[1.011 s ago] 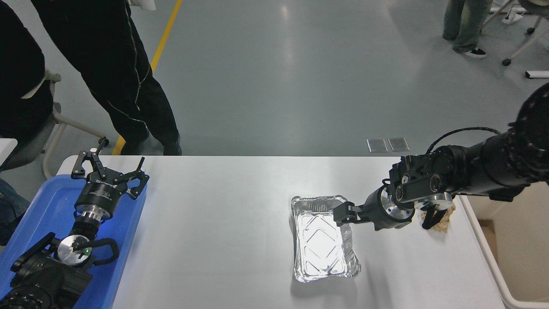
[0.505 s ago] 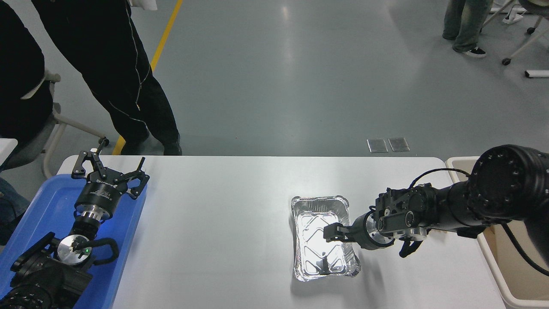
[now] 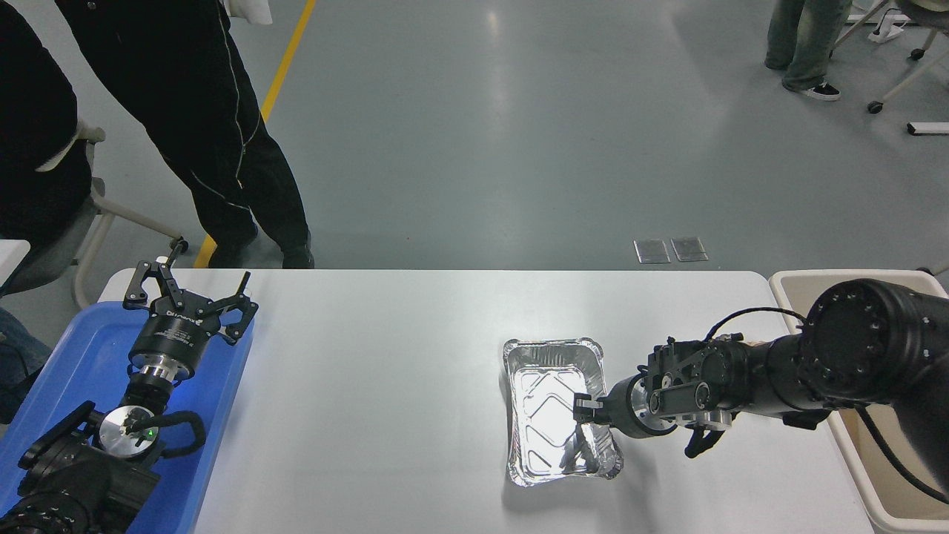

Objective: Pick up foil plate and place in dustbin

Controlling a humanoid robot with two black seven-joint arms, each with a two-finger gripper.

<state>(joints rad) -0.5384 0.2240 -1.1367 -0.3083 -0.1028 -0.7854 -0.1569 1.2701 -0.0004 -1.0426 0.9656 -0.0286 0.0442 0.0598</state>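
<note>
The foil plate (image 3: 552,411), a shiny silver tray with a crinkled rim, lies on the white table (image 3: 371,386) right of centre. My right gripper (image 3: 586,412) reaches in from the right and sits low over the plate's right rim, tip just inside it. It is shut. The beige dustbin (image 3: 797,279) stands off the table's right end, mostly behind my right arm. My left gripper (image 3: 189,297) is parked open over the blue tray at the lower left.
The flat blue tray (image 3: 89,348) lies at the table's left edge under my left arm. A person in black stands at the far left corner, next to a chair. Another person's legs show at the top right.
My right arm has swung down and towards the near side. The gripper moved from the plate's far right corner to low over its right rim. The dustbin's rim has come into view.
</note>
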